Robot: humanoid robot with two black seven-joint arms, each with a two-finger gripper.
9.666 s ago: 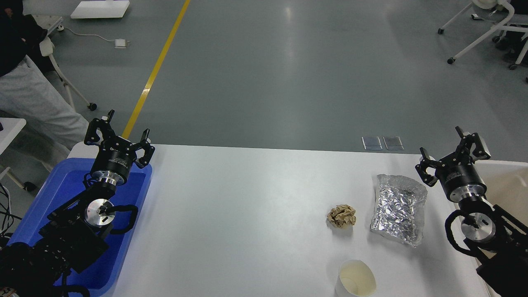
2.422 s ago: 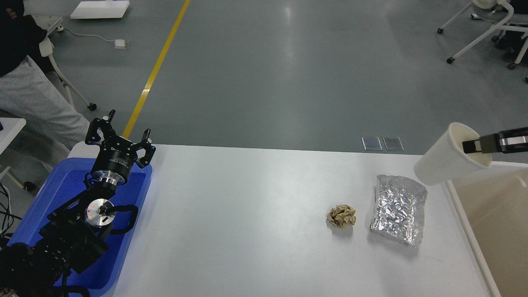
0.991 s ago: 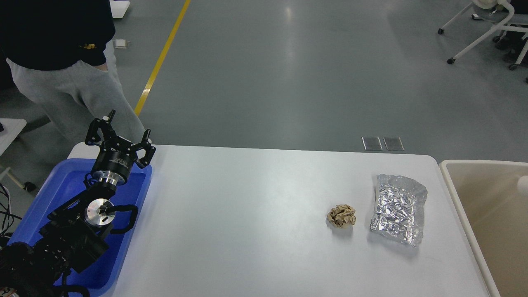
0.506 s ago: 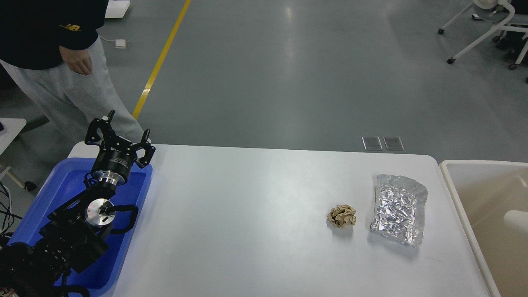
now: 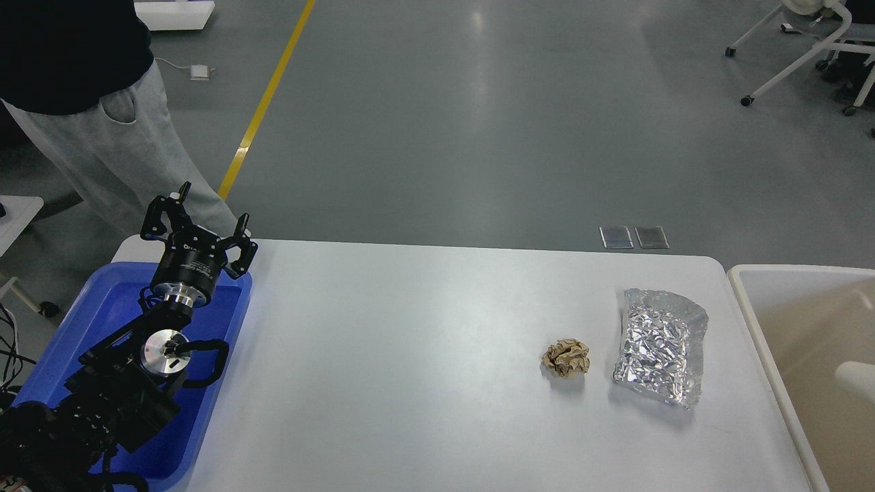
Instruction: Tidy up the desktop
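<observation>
Left tool [image 5: 199,220] spread, empty | over desktop [image 5: 424,355] far-left corner | right tool unseen

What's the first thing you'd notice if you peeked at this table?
The shiny crinkled foil bag on the right of the white desktop, with a brown paper ball just left of it. Then the black left tool, open, above the blue tray at the left.
</observation>
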